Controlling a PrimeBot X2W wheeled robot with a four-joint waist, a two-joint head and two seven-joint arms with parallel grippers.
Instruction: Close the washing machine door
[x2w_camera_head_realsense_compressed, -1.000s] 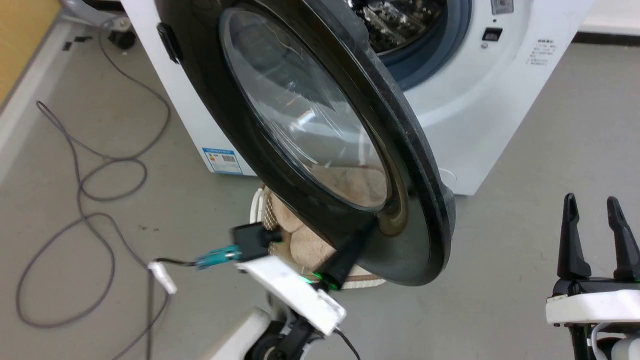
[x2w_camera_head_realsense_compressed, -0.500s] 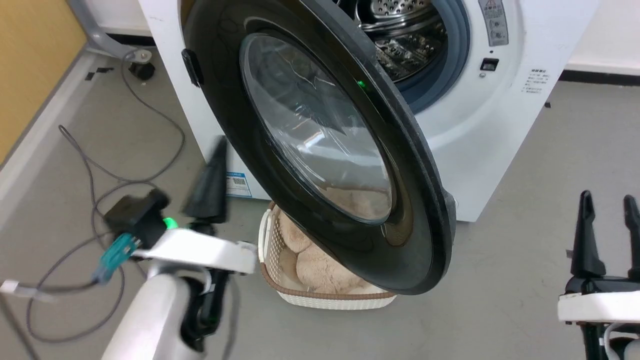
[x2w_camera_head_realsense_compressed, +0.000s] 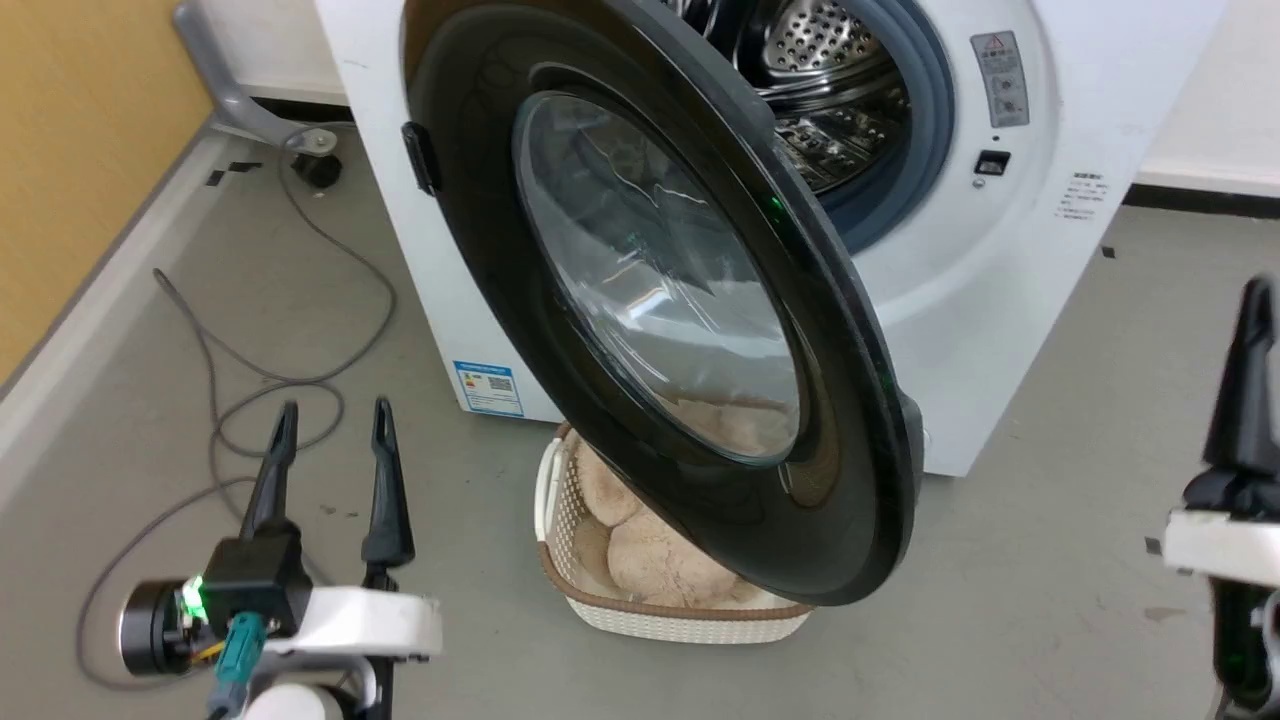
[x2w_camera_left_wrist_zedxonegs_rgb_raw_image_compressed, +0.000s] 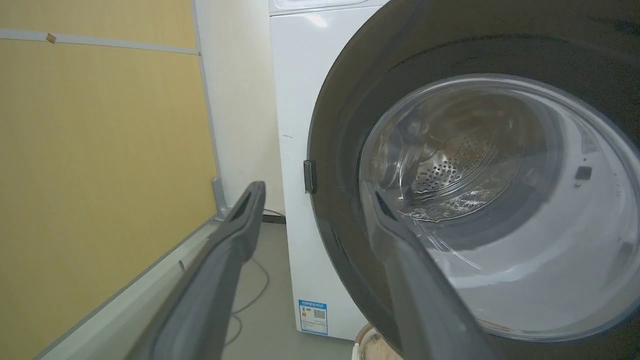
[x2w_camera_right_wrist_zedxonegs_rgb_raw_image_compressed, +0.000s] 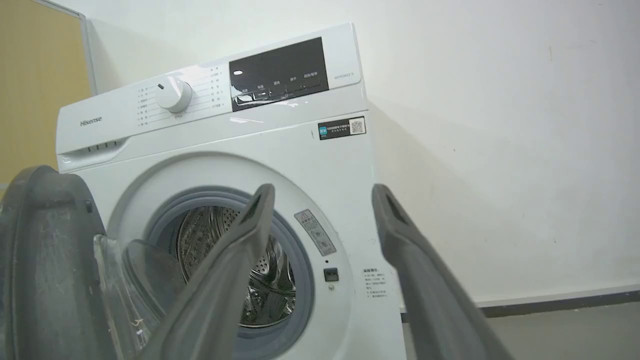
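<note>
Door: the door (x2w_camera_head_realsense_compressed: 660, 300) is seen swung wide open. It is hinged on the left side of the washer (x2w_camera_head_realsense_compressed: 1000, 280) in the head view, and its free edge is turned toward the camera.
Window: the clear bowl in the door's middle is looked through in the left wrist view, where the drum's holes are made out behind it.
Washer: the white front is left uncovered, and the steel drum (x2w_camera_head_realsense_compressed: 830, 60) and its grey seal are exposed. A blue sticker (x2w_camera_head_realsense_compressed: 488, 388) is seen low on the front.
Left gripper: the left gripper (x2w_camera_head_realsense_compressed: 334, 410) is held well above the floor (x2w_camera_head_realsense_compressed: 1050, 600), to the left of the door and apart from it. Its jaws are spread with nothing between them.
Right gripper: the right gripper (x2w_camera_right_wrist_zedxonegs_rgb_raw_image_compressed: 322, 192) is pointed at the washer's front from the right, well apart from it. Its jaws are parted and nothing is held.
Basket: a white basket (x2w_camera_head_realsense_compressed: 690, 615) with a brown rim is set on the floor under the door's lower edge. It is filled with beige plush (x2w_camera_head_realsense_compressed: 650, 555) and partly hidden by the door.
Cable: a grey cable (x2w_camera_head_realsense_compressed: 390, 300) is laid in loops on the floor left of the washer.
</note>
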